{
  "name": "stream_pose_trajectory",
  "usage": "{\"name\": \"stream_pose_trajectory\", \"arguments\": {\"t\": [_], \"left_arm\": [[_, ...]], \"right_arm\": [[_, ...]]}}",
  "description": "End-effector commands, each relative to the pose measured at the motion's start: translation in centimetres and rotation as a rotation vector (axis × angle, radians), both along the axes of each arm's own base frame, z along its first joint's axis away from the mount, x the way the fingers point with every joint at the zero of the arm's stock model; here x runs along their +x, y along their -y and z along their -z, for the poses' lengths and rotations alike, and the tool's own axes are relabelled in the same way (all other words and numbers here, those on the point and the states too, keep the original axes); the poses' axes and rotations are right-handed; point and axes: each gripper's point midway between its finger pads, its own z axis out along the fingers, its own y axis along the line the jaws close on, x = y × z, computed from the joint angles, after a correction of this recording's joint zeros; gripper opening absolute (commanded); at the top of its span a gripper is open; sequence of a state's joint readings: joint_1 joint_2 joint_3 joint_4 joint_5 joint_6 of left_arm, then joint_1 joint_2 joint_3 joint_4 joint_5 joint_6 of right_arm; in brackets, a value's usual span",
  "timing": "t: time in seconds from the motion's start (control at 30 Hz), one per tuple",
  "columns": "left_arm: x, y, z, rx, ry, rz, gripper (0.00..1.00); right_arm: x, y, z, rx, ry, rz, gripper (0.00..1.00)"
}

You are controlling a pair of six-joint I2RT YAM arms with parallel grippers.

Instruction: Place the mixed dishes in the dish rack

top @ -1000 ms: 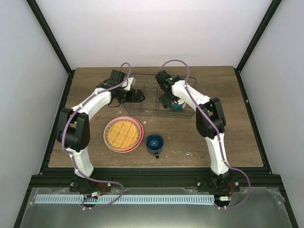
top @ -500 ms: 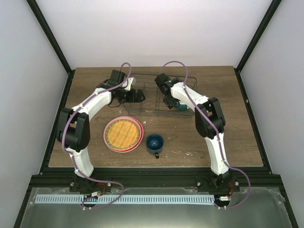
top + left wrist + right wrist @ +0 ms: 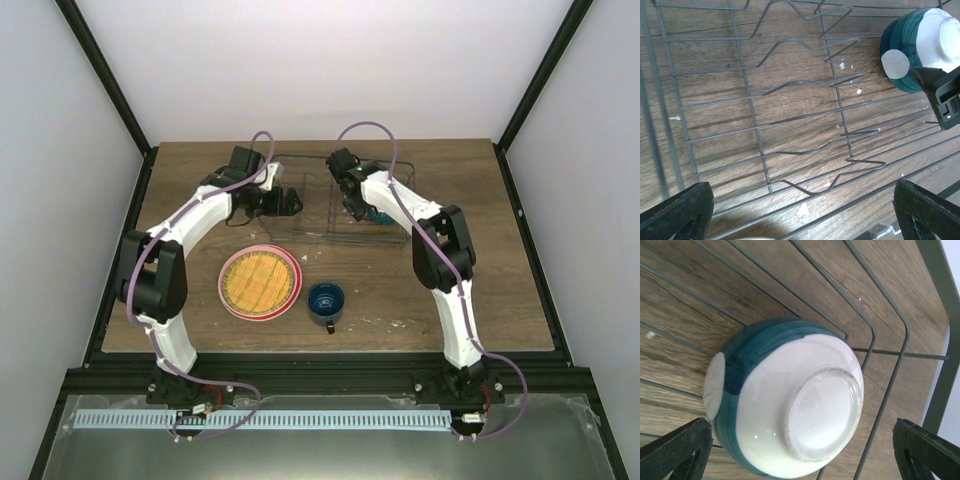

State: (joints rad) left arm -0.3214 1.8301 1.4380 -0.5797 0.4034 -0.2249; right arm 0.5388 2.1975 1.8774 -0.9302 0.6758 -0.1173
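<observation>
The small cream bowl (image 3: pixel 790 405) lies bottom-up in the right-hand compartment of the dish rack (image 3: pixel 330 200). The right gripper (image 3: pixel 800 452) hangs just above it with its jaws spread wide and holding nothing, so a careless lift or swing could clip the bowl and roll it against the wires. The left gripper (image 3: pixel 802 215), its jaws also wide and empty, sits low over the rack's left compartment and may snag a divider. In front of the rack, the woven-pattern plate (image 3: pixel 260 281) rests on the pink plate (image 3: pixel 228 290) beside the mug (image 3: pixel 326 300), so lifting one plate may drag the other. No readable writing shows anywhere.

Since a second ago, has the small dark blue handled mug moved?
No. The small dark blue handled mug sits where it was, just right of the pink round plate on the wooden table.
</observation>
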Motion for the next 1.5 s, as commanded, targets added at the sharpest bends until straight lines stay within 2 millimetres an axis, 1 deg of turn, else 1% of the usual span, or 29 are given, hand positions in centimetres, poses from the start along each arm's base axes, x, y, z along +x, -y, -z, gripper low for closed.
{"name": "stream_pose_trajectory", "arguments": {"t": [0.0,0.03,0.1,0.17,0.27,0.37,0.47,0.53,0.63,0.77,0.9,1.0,1.2,1.47], "left_arm": [[-0.9,-1.2,-2.9,0.039,0.060,-0.011,1.00],[-1.2,-1.4,-3.4,0.044,0.066,-0.013,1.00],[-1.7,-1.7,-4.4,0.048,0.079,-0.013,1.00],[-2.8,-1.9,-5.2,0.054,0.075,-0.003,1.00],[-5.1,-1.7,-5.1,0.097,0.052,0.045,1.00],[-8.0,-1.0,-4.3,0.167,0.008,0.119,1.00],[-10.9,-0.1,-3.4,0.241,-0.033,0.199,1.00],[-12.9,0.3,-2.8,0.286,-0.066,0.246,1.00],[-15.5,1.1,-2.1,0.322,-0.101,0.307,1.00],[-18.0,2.1,-1.4,0.361,-0.134,0.378,1.00],[-20.0,3.6,-0.4,0.384,-0.157,0.445,0.99],[-21.2,4.7,0.3,0.399,-0.172,0.490,0.97],[-22.4,6.6,2.2,0.432,-0.197,0.550,0.87],[-21.3,6.9,5.3,0.502,-0.206,0.560,0.75]], "right_arm": [[0.3,-2.1,-4.7,0.181,0.065,-0.037,1.00],[0.0,-2.4,-5.3,0.211,0.062,-0.044,1.00],[-0.4,-2.6,-5.7,0.247,0.061,-0.043,1.00],[-0.6,-2.5,-6.3,0.265,0.076,-0.024,1.00],[-0.4,-1.6,-7.7,0.302,0.116,0.051,1.00],[0.2,-0.5,-9.8,0.424,0.149,0.127,1.00],[0.8,1.0,-12.0,0.538,0.199,0.177,1.00],[1.1,2.3,-12.7,0.606,0.214,0.214,1.00],[1.3,5.0,-13.2,0.647,0.239,0.283,1.00],[1.2,8.1,-13.2,0.659,0.266,0.347,1.00],[0.6,10.2,-13.1,0.655,0.285,0.380,1.00],[0.1,11.0,-13.1,0.649,0.291,0.390,1.00],[-1.1,11.2,-13.0,0.651,0.288,0.386,1.00],[-2.9,11.7,-13.1,0.642,0.287,0.386,1.00]]}}
